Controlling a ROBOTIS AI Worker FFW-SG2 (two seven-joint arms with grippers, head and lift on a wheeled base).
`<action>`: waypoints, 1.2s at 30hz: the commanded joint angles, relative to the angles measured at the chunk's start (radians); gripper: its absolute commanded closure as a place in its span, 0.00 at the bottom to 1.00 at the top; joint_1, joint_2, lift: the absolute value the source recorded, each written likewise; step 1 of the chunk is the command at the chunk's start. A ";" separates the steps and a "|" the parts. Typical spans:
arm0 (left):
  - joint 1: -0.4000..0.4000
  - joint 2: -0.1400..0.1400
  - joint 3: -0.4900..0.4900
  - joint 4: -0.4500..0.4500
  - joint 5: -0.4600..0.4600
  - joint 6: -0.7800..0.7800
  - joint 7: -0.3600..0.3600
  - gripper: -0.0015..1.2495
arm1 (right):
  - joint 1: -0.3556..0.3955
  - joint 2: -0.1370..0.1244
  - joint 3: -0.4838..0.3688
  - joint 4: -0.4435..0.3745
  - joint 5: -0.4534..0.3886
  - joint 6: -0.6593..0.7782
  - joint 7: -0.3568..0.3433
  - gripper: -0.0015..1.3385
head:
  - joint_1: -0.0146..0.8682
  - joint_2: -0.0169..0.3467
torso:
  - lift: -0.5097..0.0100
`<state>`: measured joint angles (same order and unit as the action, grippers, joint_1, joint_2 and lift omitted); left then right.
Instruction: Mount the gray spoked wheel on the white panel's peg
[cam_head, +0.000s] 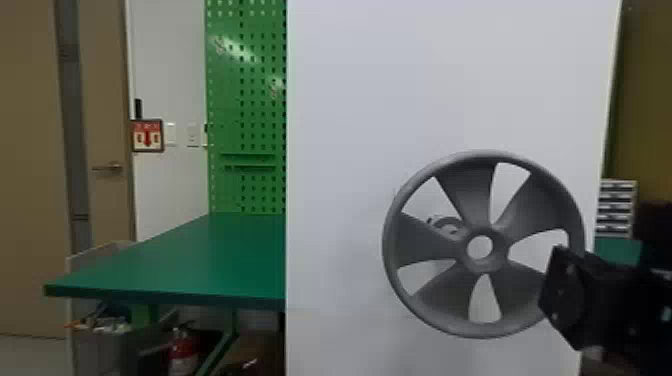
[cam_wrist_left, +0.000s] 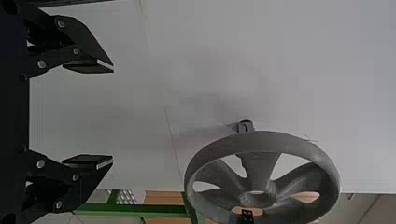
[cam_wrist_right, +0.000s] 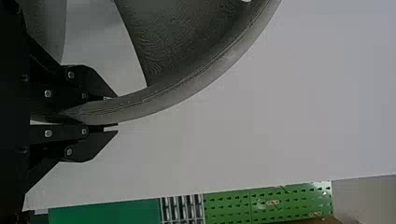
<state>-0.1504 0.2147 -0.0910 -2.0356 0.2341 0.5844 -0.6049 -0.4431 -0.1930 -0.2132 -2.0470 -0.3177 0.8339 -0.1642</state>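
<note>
In the head view my right gripper (cam_head: 562, 295) is at the right side of the gray spoked wheel (cam_head: 477, 167), which stands upright before the white panel (cam_head: 350, 150). The peg (cam_head: 446, 227) is seen through a gap between spokes, left of and above the wheel's hub hole. My right gripper (cam_wrist_right: 110, 113) is shut on the wheel's rim (cam_wrist_right: 187, 91) in the right wrist view. From the left wrist view, the peg (cam_wrist_left: 245, 125) sticks out of the panel behind the wheel (cam_wrist_left: 261, 142), the two apart. My left gripper (cam_wrist_left: 113, 115) is open, nothing between its fingers.
A green table (cam_head: 175, 265) and a green pegboard (cam_head: 250, 115) stand left of the panel. Small drawers (cam_head: 616, 207) are beyond its right edge. Beneath the table are a filled bin (cam_head: 102, 350) and a fire extinguisher (cam_head: 183, 352).
</note>
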 joint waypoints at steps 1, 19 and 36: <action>0.000 0.000 -0.003 0.000 -0.001 0.000 0.000 0.44 | -0.008 0.000 0.000 0.014 -0.008 -0.006 0.000 0.96 | 0.16 0.03 | 0.21; -0.003 0.002 -0.012 0.000 -0.004 0.000 0.000 0.44 | -0.040 -0.008 0.008 0.077 -0.041 -0.035 0.011 0.96 | 0.16 0.03 | 0.21; -0.003 0.002 -0.018 0.000 -0.006 0.002 0.000 0.44 | -0.055 -0.014 -0.005 0.137 -0.046 -0.070 0.063 0.96 | 0.16 0.03 | 0.21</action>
<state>-0.1534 0.2163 -0.1077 -2.0356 0.2285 0.5858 -0.6044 -0.4948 -0.2048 -0.2132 -1.9267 -0.3622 0.7746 -0.1092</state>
